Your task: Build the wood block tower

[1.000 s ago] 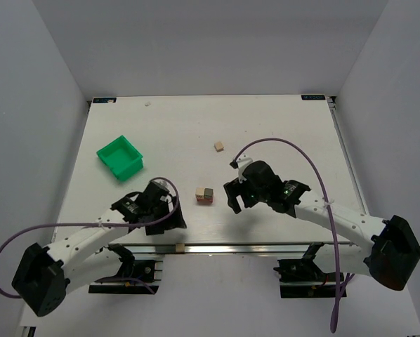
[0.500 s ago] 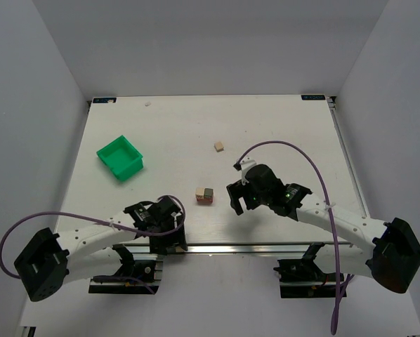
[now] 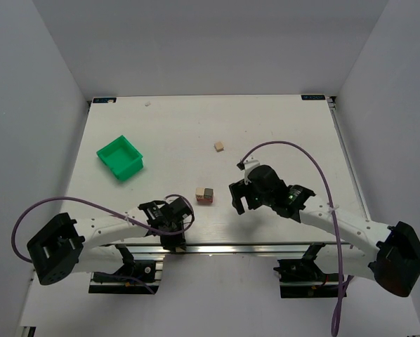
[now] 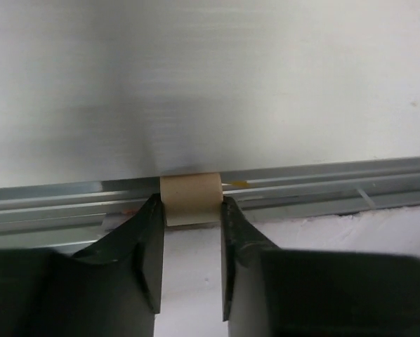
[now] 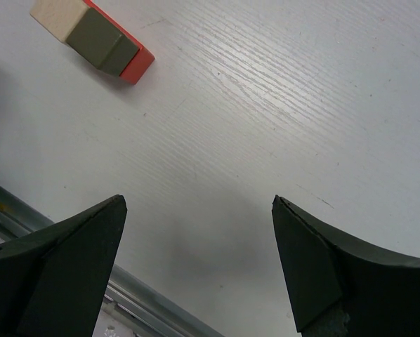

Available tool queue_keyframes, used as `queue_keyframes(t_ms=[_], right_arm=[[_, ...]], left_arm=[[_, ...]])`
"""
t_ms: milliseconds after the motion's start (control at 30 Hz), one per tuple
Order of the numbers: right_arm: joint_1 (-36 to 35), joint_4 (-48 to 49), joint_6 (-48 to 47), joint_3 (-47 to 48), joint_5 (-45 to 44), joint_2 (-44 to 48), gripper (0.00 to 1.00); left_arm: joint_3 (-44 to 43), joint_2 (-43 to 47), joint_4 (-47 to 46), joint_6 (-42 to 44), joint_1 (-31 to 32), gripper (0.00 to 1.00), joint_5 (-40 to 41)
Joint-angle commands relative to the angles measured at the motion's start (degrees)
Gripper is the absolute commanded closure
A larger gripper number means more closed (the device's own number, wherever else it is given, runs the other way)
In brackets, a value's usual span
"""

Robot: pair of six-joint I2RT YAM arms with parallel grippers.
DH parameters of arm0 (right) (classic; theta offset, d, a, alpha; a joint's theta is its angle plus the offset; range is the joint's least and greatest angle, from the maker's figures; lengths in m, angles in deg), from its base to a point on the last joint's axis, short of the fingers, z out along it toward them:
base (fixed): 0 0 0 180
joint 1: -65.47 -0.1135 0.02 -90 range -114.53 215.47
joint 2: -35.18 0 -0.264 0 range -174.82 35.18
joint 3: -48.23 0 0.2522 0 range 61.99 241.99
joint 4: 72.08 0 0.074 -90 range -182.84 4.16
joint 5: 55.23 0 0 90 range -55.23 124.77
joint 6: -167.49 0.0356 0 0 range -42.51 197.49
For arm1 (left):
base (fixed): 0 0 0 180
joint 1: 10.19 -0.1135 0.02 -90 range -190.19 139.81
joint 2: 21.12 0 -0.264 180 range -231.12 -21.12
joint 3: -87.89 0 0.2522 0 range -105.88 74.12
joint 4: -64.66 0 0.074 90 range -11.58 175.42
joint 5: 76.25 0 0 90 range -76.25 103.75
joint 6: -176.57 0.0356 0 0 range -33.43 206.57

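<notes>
Broadly, the white table (image 3: 280,126) fills the top view, with a metal rail (image 3: 266,248) running along its near edge. Across its near-left part the left arm lies low, and its left gripper (image 3: 176,242) reaches the rail; the left wrist view shows the two dark fingers (image 4: 148,246) closed nearly together, pressing the opposite sides of a pale beige block (image 4: 189,199) that sits right at the rail (image 4: 336,179). On the other side, the right gripper (image 3: 236,200) hangs just right of the table's middle, and in its wrist view the jaws stand spread wide over bare tabletop with nothing between them (image 5: 199,203). A green bin (image 3: 120,156) sits well to the left and farther back, apart from everything else. Near the middle of the table, between the two grippers, stands the wood block tower (image 3: 205,195): a red-orange base with a grey-brown cube and a pale cube that appear to sit side by side on top of it, though the angle makes the stacking hard to judge (image 5: 90,38). Farther back, alone, lies a loose beige cube (image 3: 219,146).
</notes>
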Motion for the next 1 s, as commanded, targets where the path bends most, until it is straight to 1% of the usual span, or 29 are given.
queue_keyframes(t_ms=[0, 67, 133, 167, 200, 267, 300, 333, 367, 400, 433, 467, 533, 600, 633, 733, 833, 967], right_arm=[[0.2, 1.5, 0.1, -1.0, 0.2, 1.8, 0.11], [0.1, 1.9, -2.2, -1.0, 2.1, 2.2, 0.10], [-0.1, 2.5, -4.6, -1.3, 5.5, 3.3, 0.11], [-0.1, 2.9, -7.4, -1.7, 7.3, 4.0, 0.10], [-0.2, 4.1, -8.7, -2.2, 11.4, 4.6, 0.11], [-0.3, 5.4, -12.7, -2.7, 14.9, 6.9, 0.11], [-0.4, 6.7, -13.2, -2.9, 16.5, 7.5, 0.11], [-0.7, 7.7, -15.8, -3.3, 20.0, 8.8, 0.11], [-1.1, 9.3, -17.5, -3.7, 21.6, 9.6, 0.11], [-1.4, 11.6, -20.2, -4.4, 22.9, 10.4, 0.11], [-1.8, 15.9, -22.1, -5.6, 26.6, 11.2, 0.11], [-2.7, 18.5, -23.7, -6.6, 27.9, 12.5, 0.11], [-3.8, 25.5, -27.9, -8.8, 31.8, 13.8, 0.11], [-4.3, 29.1, -29.7, -11.6, 33.2, 14.1, 0.10], [-4.7, 29.7, -32.0, -11.9, 34.3, 13.6, 0.11], [-5.2, 30.4, -33.5, -11.8, 37.5, 11.9, 0.11], [-5.8, 33.8, -32.9, -12.4, 37.4, 10.5, 0.11], [-6.6, 40.6, -31.8, -14.1, 36.8, 9.5, 0.13]], left_arm=[[-2.8, 0.2, -1.6, 0.5, 1.3, 0.74, 2.1], [-3.6, 1.3, -2.1, 1.4, 1.4, 0.82, 2.0], [-4.8, 4.5, -2.7, 3.5, 1.5, 0.92, 2.1], [-5.1, 5.8, -3.7, 4.3, 1.5, 0.93, 2.2], [-5.4, 7.2, -4.7, 6.1, 1.4, 0.93, 1.8], [-5.9, 11.1, -7.9, 7.4, 1.4, 0.94, 1.1], [-6.0, 12.0, -9.1, 8.1, 1.4, 0.94, 1.1], [-6.6, 13.2, -9.9, 8.2, 1.3, 0.94, 1.7], [-7.1, 13.3, -11.8, 8.3, 1.2, 0.94, 2.3], [-7.5, 13.3, -12.5, 8.2, 1.2, 0.95, 2.9], [-8.2, 13.0, -13.5, 7.5, 1.0, 0.97, 3.5], [-9.3, 12.0, -16.1, 7.8, 1.0, 0.99, 3.5], [-11.0, 10.7, -16.1, 7.9, 0.2, 0.99, 3.9], [-13.4, 9.3, -15.8, 8.3, -0.1, 0.99, 5.0], [-13.8, 9.2, -16.3, 8.8, -0.1, 0.99, 5.1], [-14.1, 10.4, -19.3, 9.7, -0.1, 0.98, 3.5], [-13.9, 11.6, -20.0, 9.8, -0.1, 0.96, 2.8], [-13.0, 11.9, -21.2, 9.9, -0.1, 0.96, 1.2]])
